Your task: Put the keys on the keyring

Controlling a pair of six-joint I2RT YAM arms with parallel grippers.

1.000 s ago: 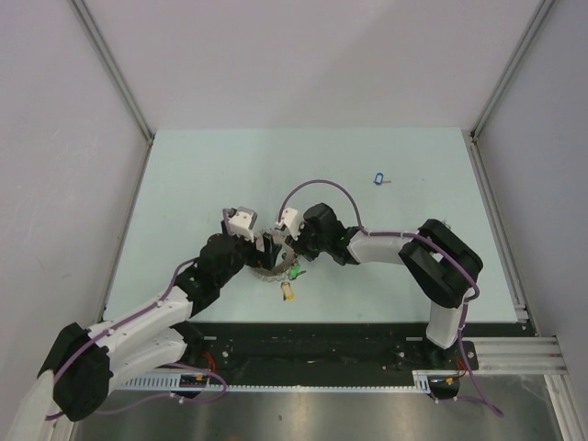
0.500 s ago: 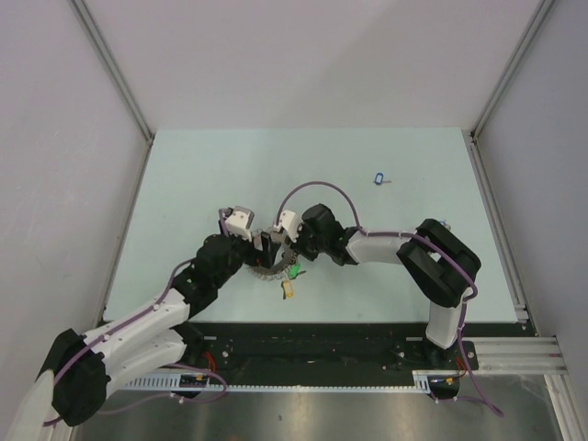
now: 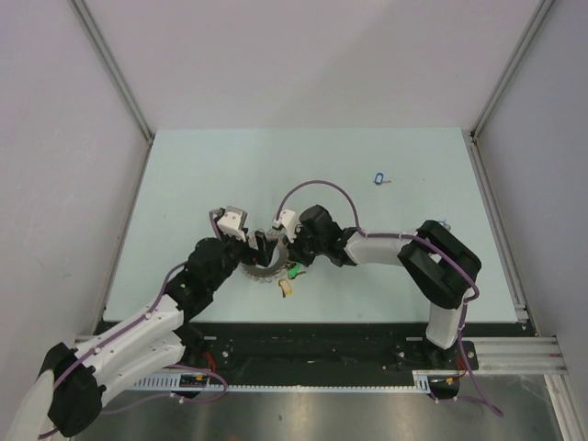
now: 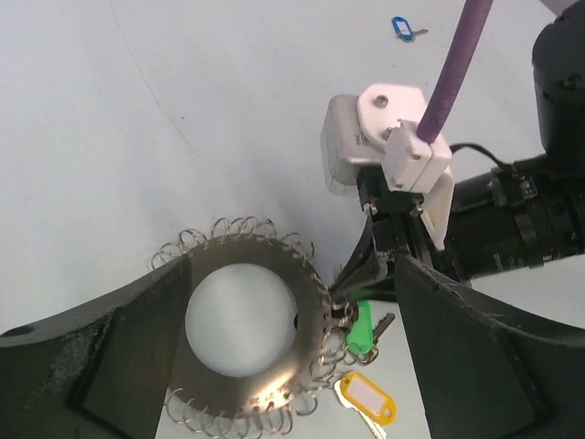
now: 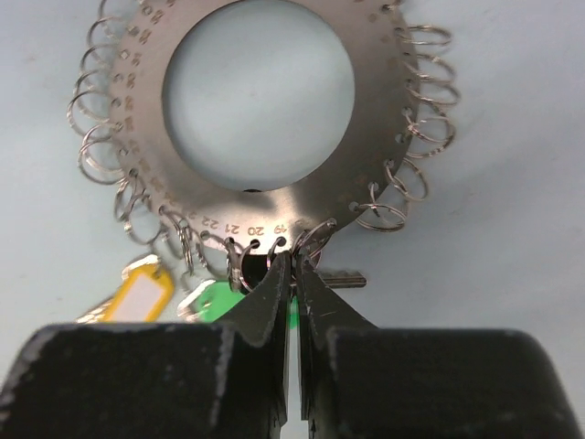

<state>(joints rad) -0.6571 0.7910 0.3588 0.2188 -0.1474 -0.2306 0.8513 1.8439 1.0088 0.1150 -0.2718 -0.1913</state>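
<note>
I see the right gripper [image 5: 292,261] closed at the numbered lower rim of the keyring [image 5: 384,101], tips among its split rings [image 5: 384,218], with a yellow tag [image 5: 142,294] and a green tag [image 5: 215,300] just left.

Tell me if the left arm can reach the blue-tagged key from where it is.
Probably not directly: the open left gripper hangs over the keyring, and the right arm lies across the way to the blue-tagged key.

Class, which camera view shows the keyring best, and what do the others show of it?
The right wrist view: the keyring nearly fills the frame, with its stamped numbers and small loops sharp. The left wrist view shows it smaller, numbers unreadable. The top view shows only a small, partly hidden arc.
</note>
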